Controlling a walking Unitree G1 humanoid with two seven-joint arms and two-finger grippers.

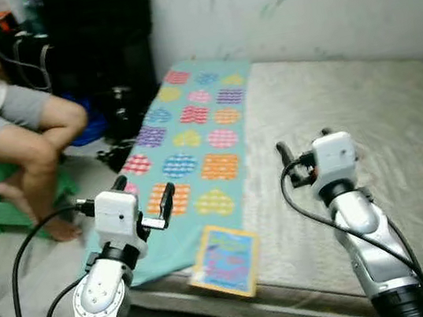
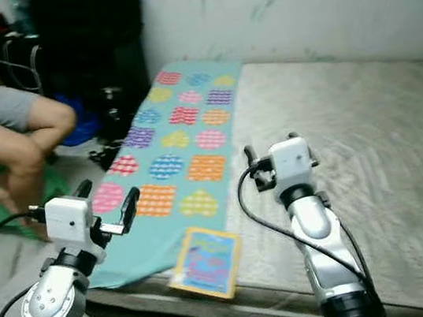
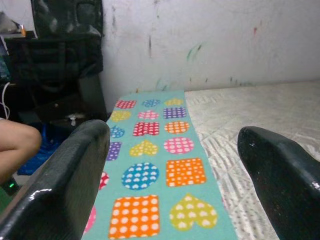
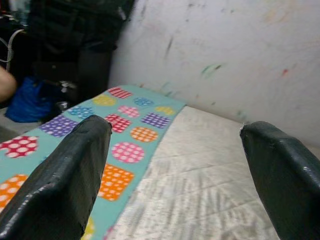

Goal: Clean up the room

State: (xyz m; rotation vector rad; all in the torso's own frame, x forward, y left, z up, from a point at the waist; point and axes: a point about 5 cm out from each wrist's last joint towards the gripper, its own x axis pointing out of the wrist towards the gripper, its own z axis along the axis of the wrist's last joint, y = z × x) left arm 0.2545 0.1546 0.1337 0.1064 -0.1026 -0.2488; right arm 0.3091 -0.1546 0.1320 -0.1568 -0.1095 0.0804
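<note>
Thin picture book (image 1: 225,261) flat at bed (image 1: 366,127) edge, on teal patterned cloth (image 1: 195,153). Probably light, stiff, slippery; best pinched at overhanging edge. Left hand (image 1: 145,203) and right hand (image 1: 286,165) raised, spread wide, empty.

Soft matt cloth blanket (image 1: 193,141) (dotted print); quilted mattress (image 1: 353,145); glossy book (image 1: 225,258).

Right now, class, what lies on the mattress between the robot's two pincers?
In the left eye view, between the left pincer and right pincer lies the teal patterned blanket, with a colourful book at the near edge of the mattress.
</note>
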